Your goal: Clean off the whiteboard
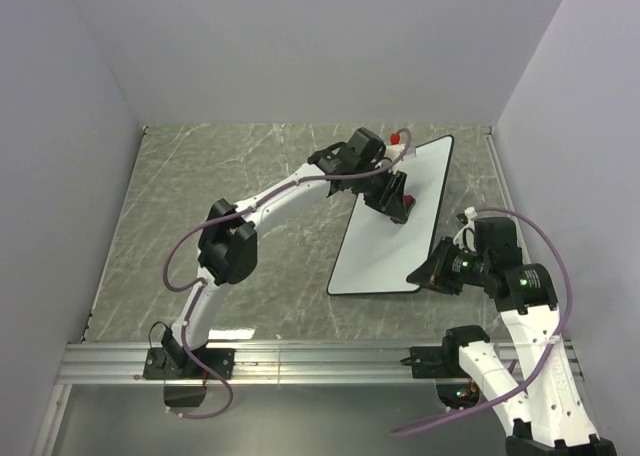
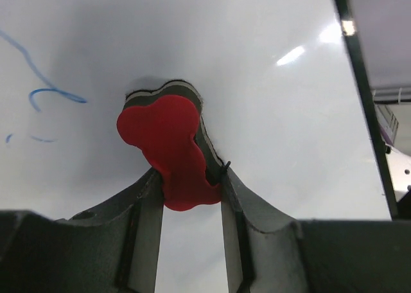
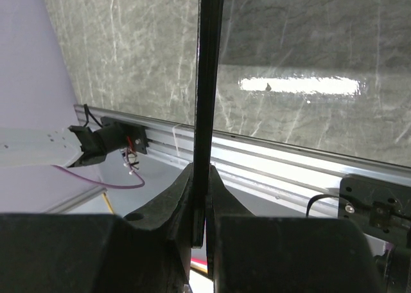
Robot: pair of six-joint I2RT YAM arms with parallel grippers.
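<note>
The whiteboard (image 1: 385, 256) is held slanted above the table, right of centre. In the left wrist view its white surface (image 2: 289, 126) carries small blue scribbles (image 2: 45, 95) at the left. My left gripper (image 1: 393, 198) is over the board's far half, shut on the red bone-shaped eraser (image 2: 168, 139), which presses flat on the board. My left gripper (image 2: 191, 185) pinches the eraser's near lobe. My right gripper (image 1: 428, 274) is shut on the board's near right corner. The right wrist view shows the black rim (image 3: 209, 81) edge-on between the closed jaws of my right gripper (image 3: 207, 184).
A small red part sits on my left arm's wrist. An aluminium rail (image 1: 300, 361) runs along the near edge of the grey marbled table (image 1: 200, 196). Plain walls (image 1: 60, 176) close in the left, right and back.
</note>
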